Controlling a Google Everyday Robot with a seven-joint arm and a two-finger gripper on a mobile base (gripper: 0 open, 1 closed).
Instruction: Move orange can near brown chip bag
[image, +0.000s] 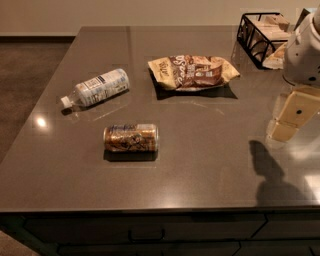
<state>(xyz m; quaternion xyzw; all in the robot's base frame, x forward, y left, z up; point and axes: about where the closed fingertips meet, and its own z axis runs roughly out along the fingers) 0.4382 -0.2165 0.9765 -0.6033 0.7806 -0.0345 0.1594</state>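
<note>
**A:** camera view, so what've we got? where's the can sitting?

**B:** orange can is lying on its side on the grey countertop, toward the front and a bit left of the middle; its long axis runs across the shot; its own shadow sits just under it on the near side

**A:** and the bag?

**B:** brown chip bag lies flat further back, around the middle of the counter; can and bag are well apart with bare counter between them; a clear plastic bottle is on its side off to the left of the bag, cap pointing toward the near-left, apart from both

**A:** gripper?

**B:** gripper hangs above the surface at the right side of the counter, well apart from the can; whether it's spread or closed up I honestly can't tell from this angle; its shadow falls on the counter just in front of it; black wire basket sits in the back right corner with some pale stuff inside
</note>
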